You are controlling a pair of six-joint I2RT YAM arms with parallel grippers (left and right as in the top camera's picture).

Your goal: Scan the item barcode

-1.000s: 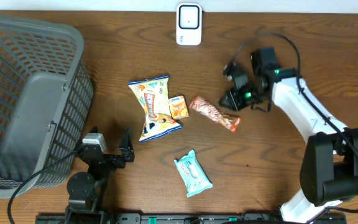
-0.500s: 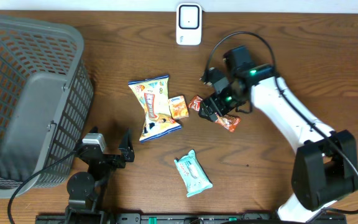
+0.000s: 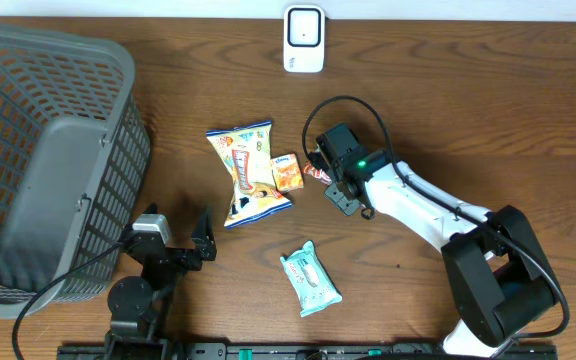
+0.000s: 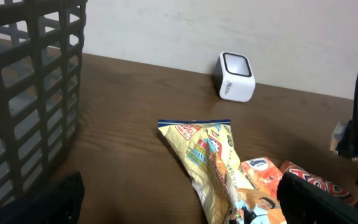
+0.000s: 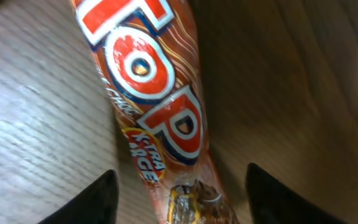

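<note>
From overhead, my right tool (image 3: 328,175) sits low over the chocolate bar (image 3: 314,172). The bar lies on the tabletop (image 3: 468,90) near frame centre, just right of a small orange packet (image 3: 287,172). The scanner (image 3: 304,40) stands well apart at the top edge, and my left tool (image 3: 173,248) hangs at lower left. In the left wrist view that tool's fingers stand wide, holding nothing. In the right wrist view the bar runs down the middle between my fingers (image 5: 86,199), which straddle it part open with bare wood on either side: no grip yet. I judge this the pickup step. Next I must close on the wrapper, lift, and turn its barcode to the scanner.
</note>
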